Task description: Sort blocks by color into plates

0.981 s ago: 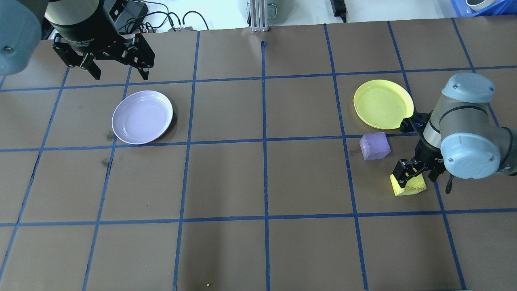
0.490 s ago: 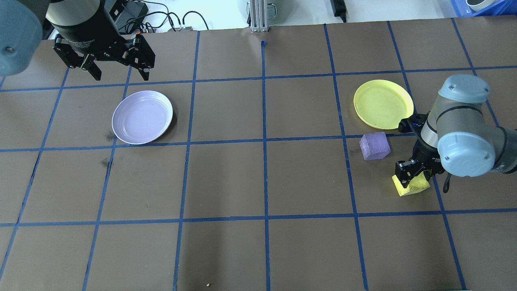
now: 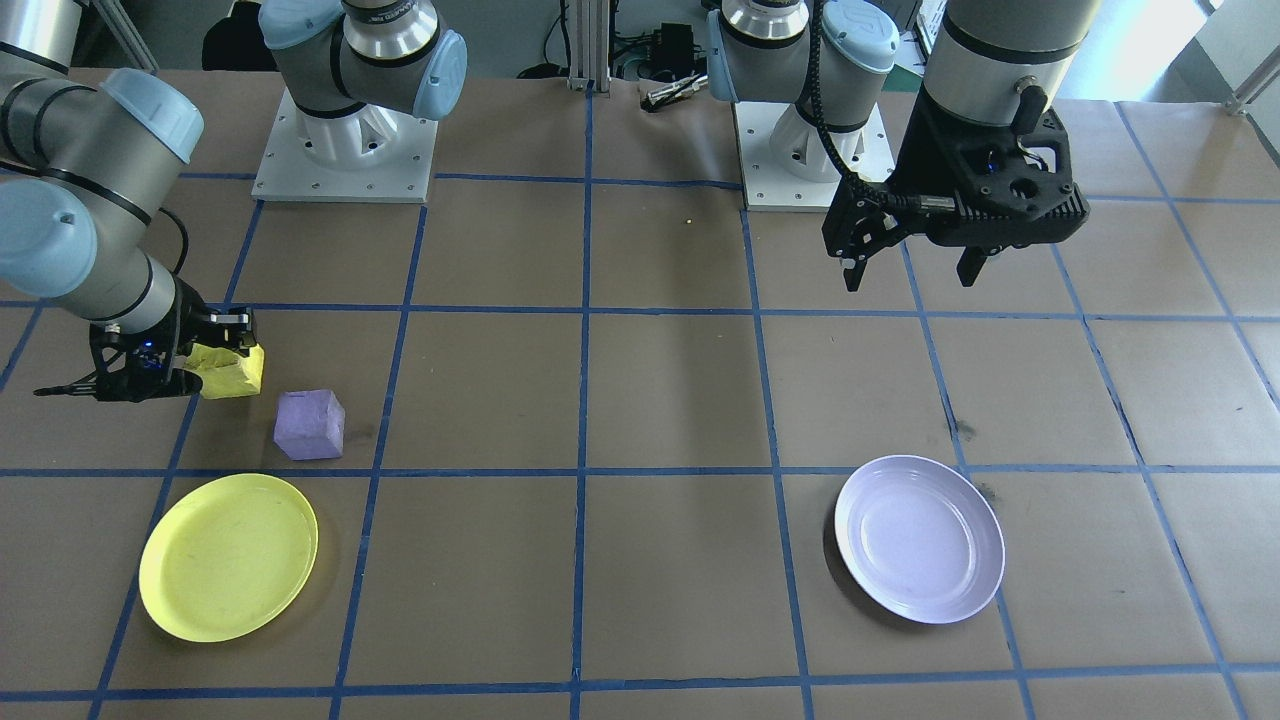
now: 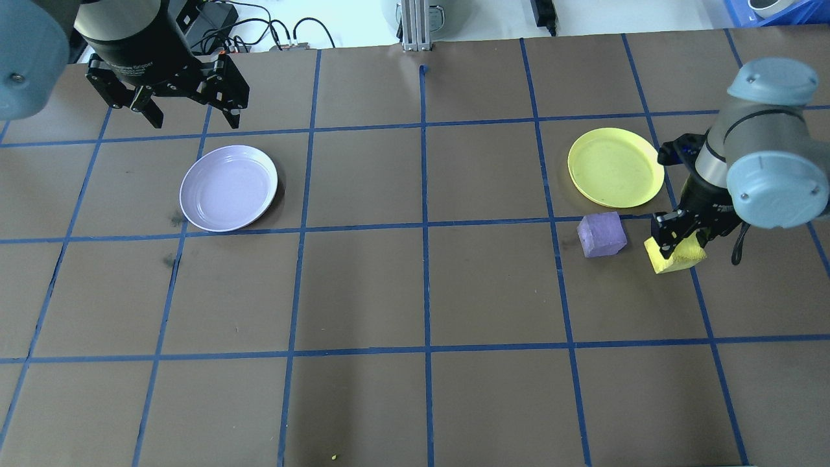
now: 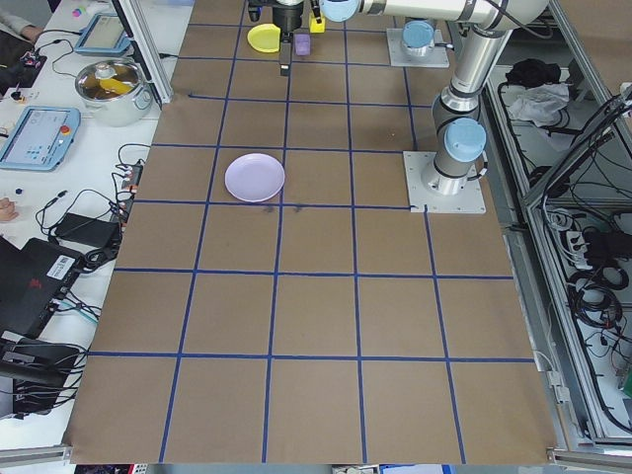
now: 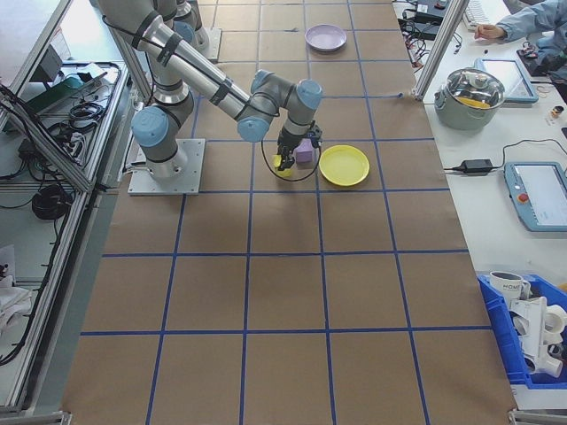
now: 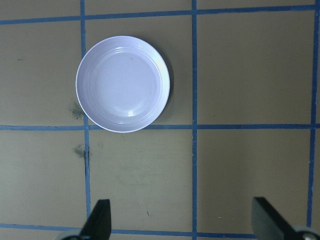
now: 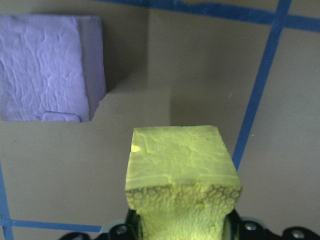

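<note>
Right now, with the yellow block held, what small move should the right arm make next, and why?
Probably carry it sideways over the yellow plate. The right gripper is shut on the yellow block, lifted beside the purple block, and that plate is empty.

Two blocks are in view: one yellow block (image 4: 678, 257) and one purple block (image 4: 602, 235). There are two plates, one yellow plate (image 4: 615, 167) and one lavender plate (image 4: 228, 188). Two robot arms work the table, each ending in one gripper: the right gripper (image 4: 681, 237) and the left gripper (image 4: 192, 111). One table (image 4: 415, 292) carries it all.
</note>
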Available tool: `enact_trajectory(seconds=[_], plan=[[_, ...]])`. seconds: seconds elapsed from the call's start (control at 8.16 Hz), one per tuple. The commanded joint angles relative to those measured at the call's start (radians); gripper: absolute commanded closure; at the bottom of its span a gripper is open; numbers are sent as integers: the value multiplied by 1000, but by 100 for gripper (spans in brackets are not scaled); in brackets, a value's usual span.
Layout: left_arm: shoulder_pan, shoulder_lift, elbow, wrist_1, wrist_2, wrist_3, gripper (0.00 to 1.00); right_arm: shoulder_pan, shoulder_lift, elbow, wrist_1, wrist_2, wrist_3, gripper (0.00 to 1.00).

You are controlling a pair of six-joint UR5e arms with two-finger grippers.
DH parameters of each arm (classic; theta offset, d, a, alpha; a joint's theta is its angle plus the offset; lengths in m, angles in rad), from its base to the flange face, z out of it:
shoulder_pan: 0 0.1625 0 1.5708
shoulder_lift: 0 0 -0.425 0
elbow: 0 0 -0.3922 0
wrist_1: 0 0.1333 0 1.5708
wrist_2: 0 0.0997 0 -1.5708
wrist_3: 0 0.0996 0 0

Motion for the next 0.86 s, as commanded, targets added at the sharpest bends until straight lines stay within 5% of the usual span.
enact_trajectory(seconds=[0.0, 0.25, 0.49, 0.74], plan=[[1, -6, 4, 0, 0, 3, 0, 56, 179, -288, 6, 24, 71, 47], [2, -6, 7, 0, 1, 3, 0, 128, 334, -459, 10, 41, 109, 44], [36, -1, 1, -1, 0, 3, 0, 157, 361, -455, 2, 28, 128, 38], [41, 0, -1, -1, 0, 3, 0, 157, 364, -457, 5, 24, 126, 0]])
